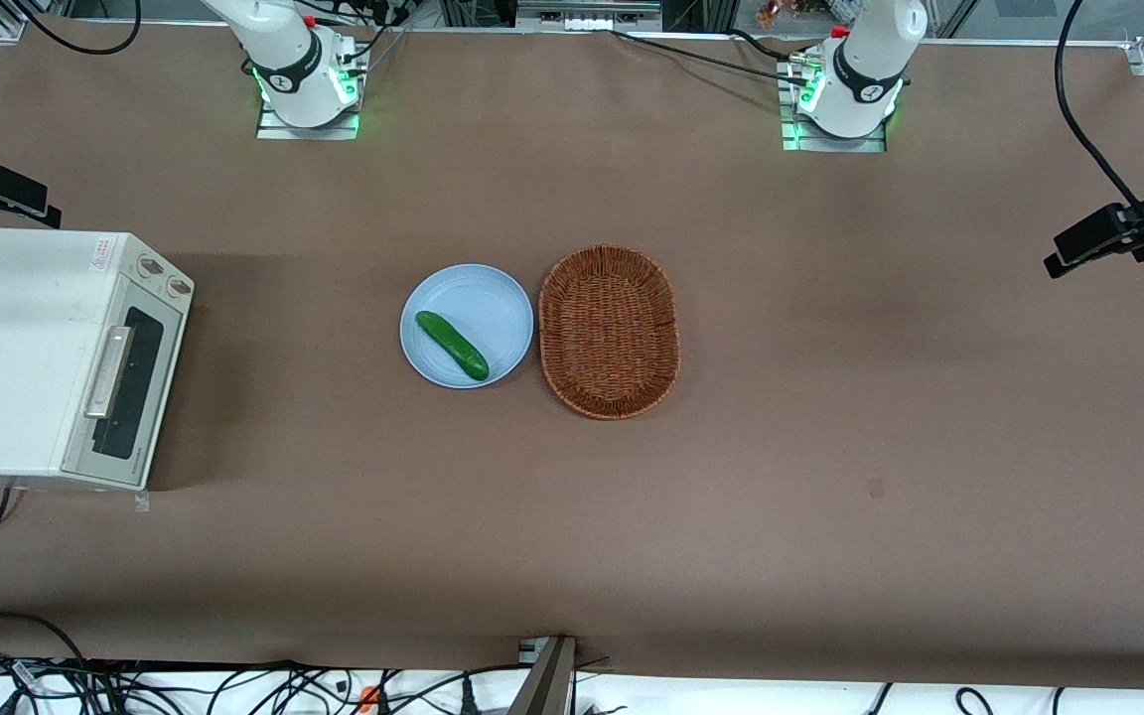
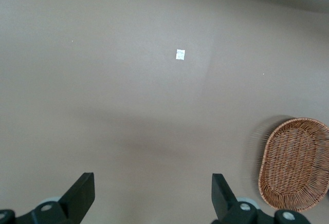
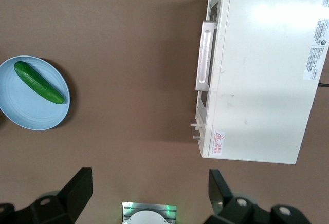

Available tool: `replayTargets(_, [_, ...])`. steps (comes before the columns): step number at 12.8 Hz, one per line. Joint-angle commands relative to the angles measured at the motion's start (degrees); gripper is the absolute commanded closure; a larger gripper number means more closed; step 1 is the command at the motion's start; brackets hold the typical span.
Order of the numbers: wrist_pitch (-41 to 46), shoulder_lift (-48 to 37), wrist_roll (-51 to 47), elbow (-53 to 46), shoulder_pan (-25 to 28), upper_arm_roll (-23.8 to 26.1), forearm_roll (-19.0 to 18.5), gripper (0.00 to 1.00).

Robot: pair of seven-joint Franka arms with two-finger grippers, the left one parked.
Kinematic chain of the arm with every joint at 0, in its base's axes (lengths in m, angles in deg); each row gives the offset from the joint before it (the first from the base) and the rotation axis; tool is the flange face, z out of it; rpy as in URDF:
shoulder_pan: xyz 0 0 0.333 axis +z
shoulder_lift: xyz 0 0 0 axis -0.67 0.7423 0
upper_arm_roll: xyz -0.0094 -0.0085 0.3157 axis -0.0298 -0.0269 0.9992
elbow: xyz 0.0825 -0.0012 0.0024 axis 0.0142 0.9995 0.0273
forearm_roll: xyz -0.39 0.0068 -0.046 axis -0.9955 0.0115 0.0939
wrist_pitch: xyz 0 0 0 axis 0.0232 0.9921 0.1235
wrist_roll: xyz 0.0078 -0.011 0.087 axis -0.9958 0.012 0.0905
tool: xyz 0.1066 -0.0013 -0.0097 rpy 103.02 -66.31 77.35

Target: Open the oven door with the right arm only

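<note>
Cream-white toaster oven (image 1: 36, 353) sits at the working arm's end of the brown bench (image 1: 830, 447), its dark-glass oven door (image 1: 130, 382) with silver bar handle (image 3: 205, 55) shut flush against the body. Right arm's black pincer (image 3: 149, 193) hangs high above the bench, fingers (image 3: 79, 185) spread wide and holding nothing, well clear of the handle. Green cucumber (image 1: 452, 345) lies on a pale blue round plate (image 1: 493, 298) mid-bench, just beside an oval wicker basket (image 1: 610, 331)
</note>
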State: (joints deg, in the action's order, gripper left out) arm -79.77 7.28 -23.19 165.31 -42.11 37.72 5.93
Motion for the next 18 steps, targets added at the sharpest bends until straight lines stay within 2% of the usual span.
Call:
replayTargets(1, [-0.01,-0.15,0.05,-0.12,-0.31,0.7,-0.72,0.0])
replayTargets(10, [0.34,1.43,0.75,0.32,-0.31,0.7,-0.72,0.0])
replayTargets(13, [0.6,2.4,-0.03,0.67,1.18,0.79,-0.64,0.0])
replayTargets(14, [0.6,2.49,-0.3,1.02,1.53,0.79,-0.55,0.06])
replayTargets(15, [0.51,3.18,-0.31,1.02,2.05,0.79,-0.46,0.17])
replayTargets(18, [0.43,5.12,-0.31,1.46,3.63,0.79,-0.46,0.62])
